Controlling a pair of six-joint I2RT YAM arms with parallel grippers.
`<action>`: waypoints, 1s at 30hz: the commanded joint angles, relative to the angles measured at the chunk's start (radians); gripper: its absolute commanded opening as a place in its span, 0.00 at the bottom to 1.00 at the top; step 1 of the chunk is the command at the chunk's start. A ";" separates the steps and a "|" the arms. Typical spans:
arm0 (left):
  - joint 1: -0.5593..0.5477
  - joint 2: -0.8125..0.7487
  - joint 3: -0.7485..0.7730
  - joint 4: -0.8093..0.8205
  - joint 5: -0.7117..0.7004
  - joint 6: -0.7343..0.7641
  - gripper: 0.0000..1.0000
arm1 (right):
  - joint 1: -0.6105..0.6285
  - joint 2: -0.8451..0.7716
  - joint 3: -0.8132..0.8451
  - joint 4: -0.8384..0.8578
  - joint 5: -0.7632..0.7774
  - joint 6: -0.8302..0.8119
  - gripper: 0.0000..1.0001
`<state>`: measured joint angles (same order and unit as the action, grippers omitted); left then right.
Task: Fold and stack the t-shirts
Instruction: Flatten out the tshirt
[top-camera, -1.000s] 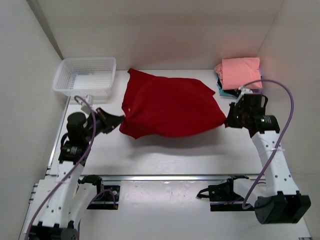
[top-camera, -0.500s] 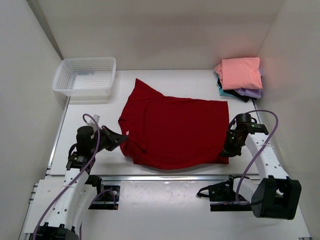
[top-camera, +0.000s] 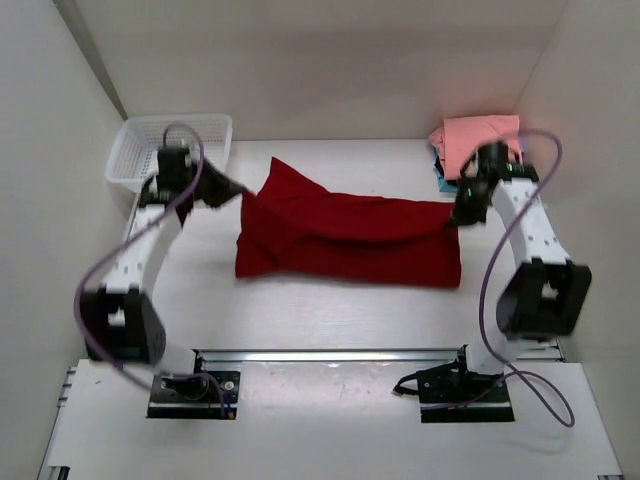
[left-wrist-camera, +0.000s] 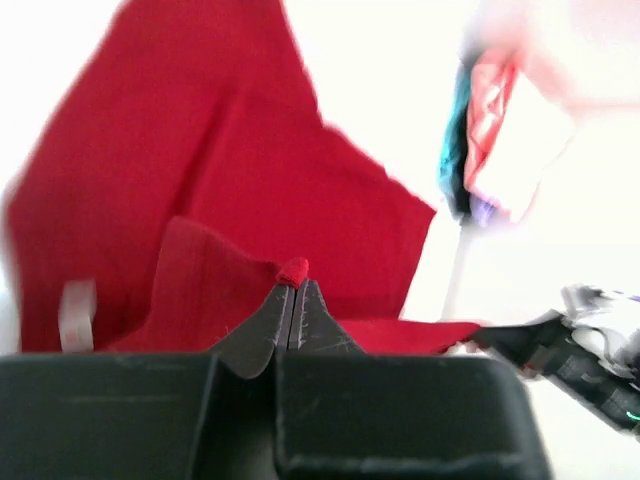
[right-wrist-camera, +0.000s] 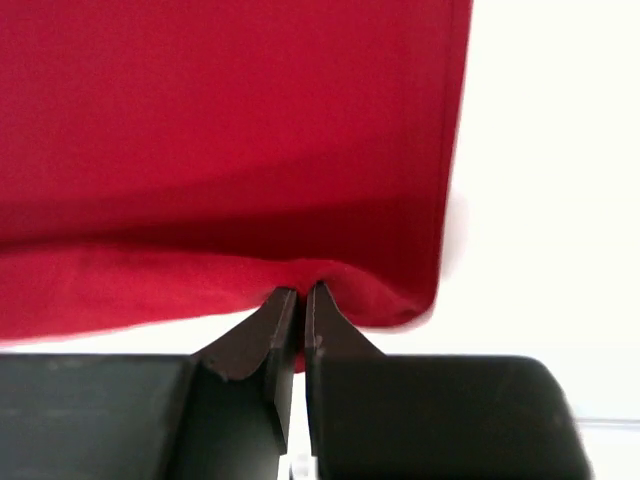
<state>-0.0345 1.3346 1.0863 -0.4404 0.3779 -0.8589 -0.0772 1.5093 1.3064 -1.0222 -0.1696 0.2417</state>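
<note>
The dark red t-shirt lies across the middle of the table, folded over on itself front to back. My left gripper is shut on its left corner; in the left wrist view a nub of red cloth sticks out between the closed jaws. My right gripper is shut on the shirt's right edge; in the right wrist view the red cloth bunches at the closed tips. A stack of folded t-shirts, salmon pink on top, sits at the back right.
A white mesh basket stands at the back left, just behind my left arm. White walls close the table on three sides. The folded stack also shows blurred in the left wrist view.
Both grippers have carried the shirt's near edge away from me toward the back, folding the shirt over itself. The shirt now covers a narrower strip.
</note>
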 joint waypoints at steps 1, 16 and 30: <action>-0.007 0.257 0.514 -0.002 -0.054 0.160 0.00 | 0.098 0.123 0.485 0.097 0.169 -0.106 0.00; -0.067 -0.389 0.032 0.040 -0.201 0.385 0.00 | 0.083 -0.184 0.122 0.227 0.055 -0.082 0.00; -0.071 -0.822 -0.634 -0.259 -0.057 0.227 0.00 | 0.063 -0.337 -0.495 0.154 -0.091 -0.031 0.00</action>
<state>-0.1051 0.5529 0.4656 -0.6815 0.2474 -0.5831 -0.0261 1.2106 0.7952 -0.8459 -0.2733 0.1989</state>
